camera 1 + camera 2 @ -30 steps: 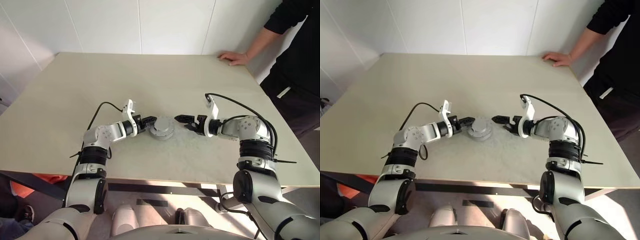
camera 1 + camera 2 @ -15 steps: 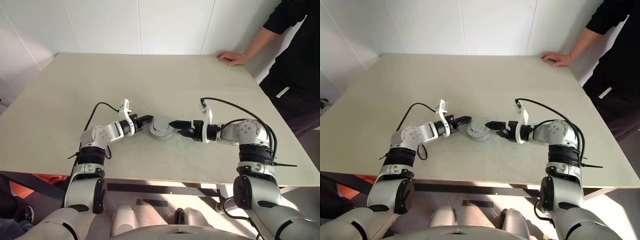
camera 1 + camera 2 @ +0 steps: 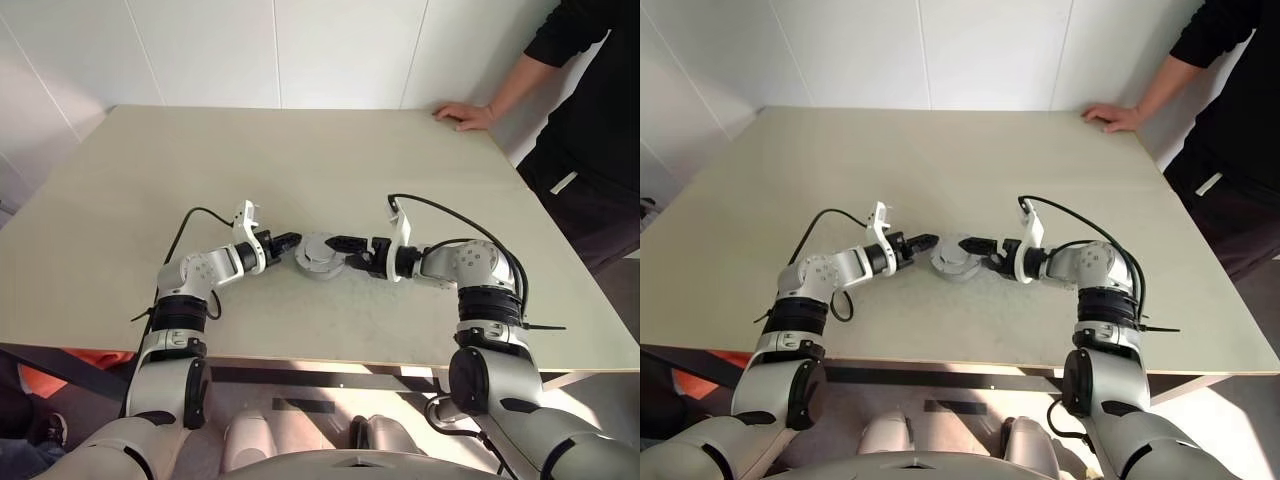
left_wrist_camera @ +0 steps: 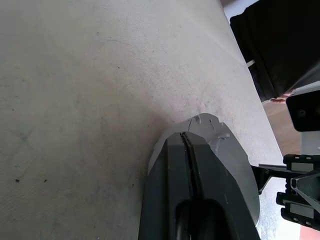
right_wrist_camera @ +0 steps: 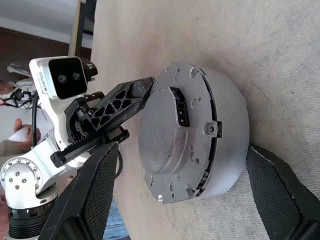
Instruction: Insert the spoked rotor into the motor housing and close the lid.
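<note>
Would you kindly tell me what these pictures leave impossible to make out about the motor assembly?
- Spoked rotor: the silver-grey lid covers the motor housing, so whether it sits inside is hidden.
- Housing's near side, left wrist view: blocked by the shut left claw.
- Right claw, head views: too small to tell whether its open fingers touch the housing.
- Person: cut off by the frame edge.

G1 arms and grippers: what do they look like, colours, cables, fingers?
Both arms are silver-grey shells with black joint bands. A black cable loops from each forearm to a white wrist camera block. The left gripper and right gripper have black fingers with a triangular lattice pattern.
</note>
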You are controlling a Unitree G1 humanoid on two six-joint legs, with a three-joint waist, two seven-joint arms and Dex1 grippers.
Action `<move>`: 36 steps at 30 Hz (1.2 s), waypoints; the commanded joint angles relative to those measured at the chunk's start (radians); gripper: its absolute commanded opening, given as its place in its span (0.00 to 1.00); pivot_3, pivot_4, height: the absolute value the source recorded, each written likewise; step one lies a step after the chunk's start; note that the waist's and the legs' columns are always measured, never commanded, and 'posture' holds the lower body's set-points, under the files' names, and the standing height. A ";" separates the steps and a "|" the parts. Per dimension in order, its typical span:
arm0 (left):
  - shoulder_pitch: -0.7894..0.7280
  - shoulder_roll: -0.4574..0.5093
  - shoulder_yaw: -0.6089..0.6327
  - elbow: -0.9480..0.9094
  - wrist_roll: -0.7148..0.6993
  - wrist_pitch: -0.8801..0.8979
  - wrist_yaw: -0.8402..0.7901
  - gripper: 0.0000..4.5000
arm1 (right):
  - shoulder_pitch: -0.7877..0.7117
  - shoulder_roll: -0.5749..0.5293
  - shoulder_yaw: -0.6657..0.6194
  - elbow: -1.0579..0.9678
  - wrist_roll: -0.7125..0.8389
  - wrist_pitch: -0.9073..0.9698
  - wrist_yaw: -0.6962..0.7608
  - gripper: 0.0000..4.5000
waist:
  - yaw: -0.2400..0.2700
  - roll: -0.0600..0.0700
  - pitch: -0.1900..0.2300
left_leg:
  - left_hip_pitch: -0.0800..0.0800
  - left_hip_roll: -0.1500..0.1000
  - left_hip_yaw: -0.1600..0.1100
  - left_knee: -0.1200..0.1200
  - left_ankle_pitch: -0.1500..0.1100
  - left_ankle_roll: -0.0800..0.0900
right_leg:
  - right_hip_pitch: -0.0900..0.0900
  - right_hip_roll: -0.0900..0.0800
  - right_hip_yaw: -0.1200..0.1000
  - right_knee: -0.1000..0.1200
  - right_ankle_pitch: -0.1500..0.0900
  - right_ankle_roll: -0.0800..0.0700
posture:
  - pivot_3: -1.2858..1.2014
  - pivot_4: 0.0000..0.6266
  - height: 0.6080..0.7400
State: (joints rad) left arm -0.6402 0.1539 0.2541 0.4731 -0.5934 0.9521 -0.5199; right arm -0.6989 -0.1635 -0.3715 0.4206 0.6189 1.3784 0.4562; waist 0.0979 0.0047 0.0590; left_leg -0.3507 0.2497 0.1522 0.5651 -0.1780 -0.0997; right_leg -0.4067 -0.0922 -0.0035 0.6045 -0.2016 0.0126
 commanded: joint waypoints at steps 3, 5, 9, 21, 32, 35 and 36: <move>-0.003 0.005 -0.003 -0.035 -0.013 0.004 -0.009 0.00 | -0.051 0.039 -0.030 -0.023 0.061 0.023 0.004 1.00 | 0.000 0.000 0.000 | 0.000 0.000 0.000 0.000 0.000 0.000 | 0.000 0.000 0.000 0.000 0.000 0.000 | 0.52 0.00 1.00; -0.005 0.005 -0.003 -0.036 -0.017 0.011 -0.010 0.00 | -0.048 0.047 -0.030 -0.033 0.062 0.030 0.001 1.00 | 0.000 0.000 0.000 | 0.000 0.000 0.000 0.000 0.000 0.000 | 0.000 0.000 0.000 0.000 0.000 0.000 | 0.52 0.00 1.00; -0.004 -0.005 -0.006 -0.074 -0.049 0.065 -0.025 0.00 | -0.041 0.051 -0.027 -0.037 0.055 0.029 -0.002 1.00 | 0.002 0.000 0.000 | -0.001 0.000 0.000 0.000 0.000 0.000 | 0.000 0.000 0.000 0.000 0.000 0.000 | 0.52 0.00 1.00; 0.020 -0.007 -0.038 -0.127 -0.061 0.134 -0.037 0.00 | -0.033 0.042 -0.023 -0.025 0.037 0.006 -0.017 1.00 | 0.007 0.000 0.000 | -0.001 0.000 0.000 0.000 0.000 0.000 | 0.000 0.000 0.000 0.000 0.000 0.000 | 0.52 0.00 1.00; 0.034 -0.004 -0.050 -0.130 -0.048 0.110 -0.030 0.00 | -0.011 -0.009 0.057 0.007 0.014 -0.037 0.033 1.00 | 0.010 0.000 0.000 | -0.001 0.000 0.000 0.000 0.000 0.000 | 0.000 0.000 0.000 0.000 0.000 0.000 | 0.52 0.00 1.00; 0.039 -0.002 -0.053 -0.133 -0.048 0.105 -0.028 0.00 | -0.001 -0.023 0.077 0.027 0.009 -0.051 0.050 0.91 | 0.012 0.000 0.000 | -0.001 0.000 0.000 0.000 0.000 0.000 | 0.000 0.000 -0.001 0.000 0.000 0.000 | 0.52 0.00 1.00; 0.040 -0.002 -0.054 -0.133 -0.047 0.103 -0.027 0.00 | 0.000 -0.027 0.081 0.032 0.009 -0.056 0.055 0.86 | 0.012 0.000 0.000 | -0.001 0.000 0.000 0.000 0.000 0.000 | 0.000 0.000 -0.001 0.000 0.000 0.000 | 0.52 0.00 1.00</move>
State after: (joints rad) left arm -0.5993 0.1493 0.2056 0.3693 -0.6352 1.0585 -0.5409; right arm -0.6980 -0.1830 -0.2965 0.4542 0.6231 1.3310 0.4934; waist 0.1096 0.0046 0.0590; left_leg -0.3516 0.2495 0.1520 0.5653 -0.1780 -0.0997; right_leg -0.4067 -0.0925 -0.0040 0.6047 -0.2016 0.0126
